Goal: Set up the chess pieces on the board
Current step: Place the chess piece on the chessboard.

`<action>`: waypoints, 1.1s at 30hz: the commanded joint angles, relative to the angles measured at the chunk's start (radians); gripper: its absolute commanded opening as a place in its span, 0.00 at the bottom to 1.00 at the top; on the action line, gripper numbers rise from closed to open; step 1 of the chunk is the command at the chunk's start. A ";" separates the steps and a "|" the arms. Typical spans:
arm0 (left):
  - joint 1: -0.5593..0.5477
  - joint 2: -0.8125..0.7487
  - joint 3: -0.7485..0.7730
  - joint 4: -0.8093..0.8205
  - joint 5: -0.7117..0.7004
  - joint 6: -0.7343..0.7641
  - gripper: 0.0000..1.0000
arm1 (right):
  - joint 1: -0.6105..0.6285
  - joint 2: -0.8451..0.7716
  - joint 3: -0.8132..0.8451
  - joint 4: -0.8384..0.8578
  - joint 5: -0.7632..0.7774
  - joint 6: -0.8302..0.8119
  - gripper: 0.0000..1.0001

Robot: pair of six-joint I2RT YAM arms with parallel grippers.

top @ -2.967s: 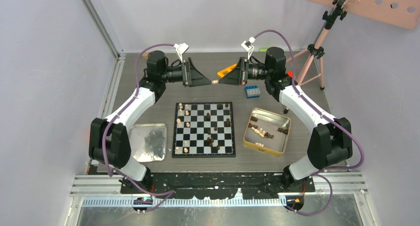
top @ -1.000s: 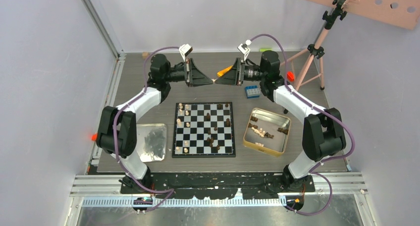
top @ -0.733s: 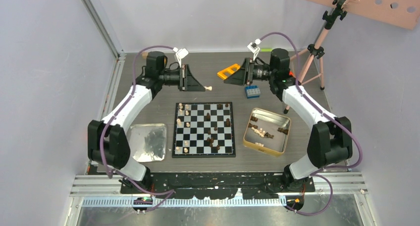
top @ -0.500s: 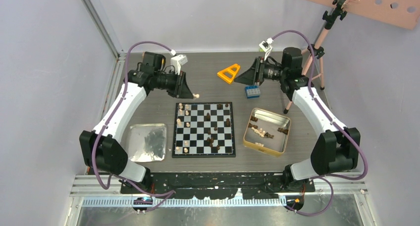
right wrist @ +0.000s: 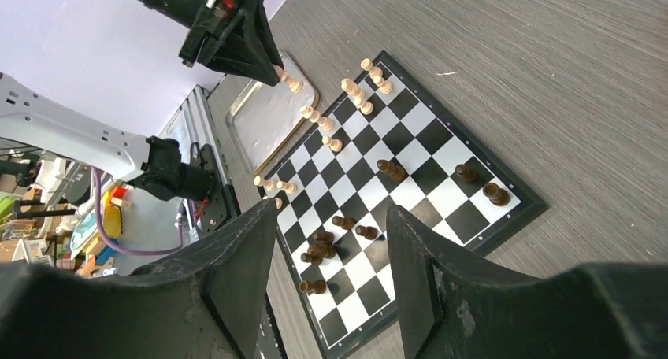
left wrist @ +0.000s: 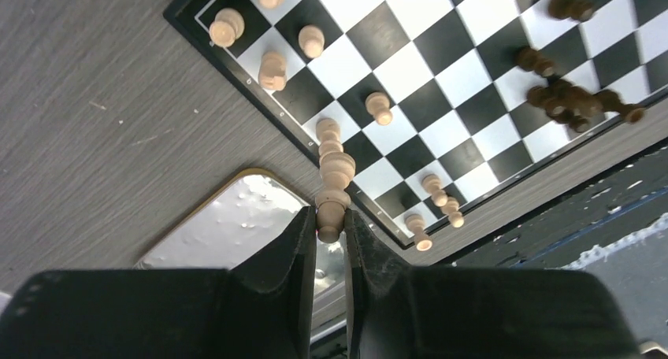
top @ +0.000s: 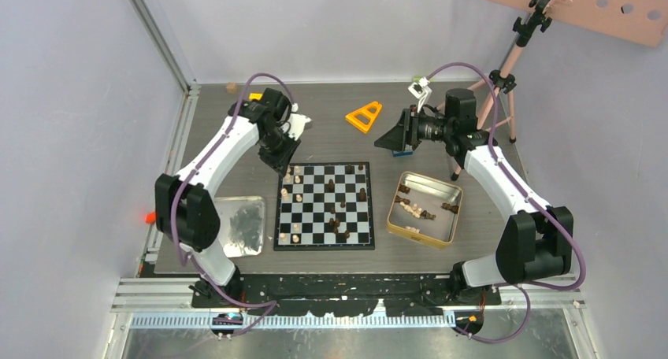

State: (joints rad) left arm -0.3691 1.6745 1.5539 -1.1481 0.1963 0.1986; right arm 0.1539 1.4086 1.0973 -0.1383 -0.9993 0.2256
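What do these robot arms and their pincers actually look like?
The left arm and right arm match: white links, chunky black joints, a looping purple cable each. The left pincer and right pincer have two black wedge-shaped fingers.

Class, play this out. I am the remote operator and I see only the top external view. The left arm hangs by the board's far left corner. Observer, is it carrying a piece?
Observer: Yes. The left wrist view shows the left jaws shut on the head of a light tan chess piece, with its base pointing toward the board.
Operator: And the right arm?
Observer: The right wrist view shows the right jaws open with nothing between them.
Operator: Are the dark pieces near the board's front edge all standing?
Observer: Not all. The dark brown pieces there are bunched together, and at least one lies on its side.
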 commanded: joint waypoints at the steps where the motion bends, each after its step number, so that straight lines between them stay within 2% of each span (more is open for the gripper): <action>1: -0.018 0.040 0.048 -0.054 -0.104 0.022 0.00 | -0.003 -0.044 -0.005 0.004 0.006 -0.049 0.59; 16: -0.041 0.174 0.060 -0.016 -0.126 0.011 0.00 | -0.007 -0.040 -0.014 0.000 -0.005 -0.057 0.58; 33: -0.076 0.257 0.031 0.035 -0.147 0.000 0.00 | -0.008 -0.035 -0.016 -0.007 -0.014 -0.064 0.58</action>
State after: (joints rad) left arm -0.4347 1.9152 1.5749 -1.1366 0.0696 0.1951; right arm 0.1516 1.4086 1.0786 -0.1589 -0.9977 0.1848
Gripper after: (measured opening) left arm 0.177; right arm 0.581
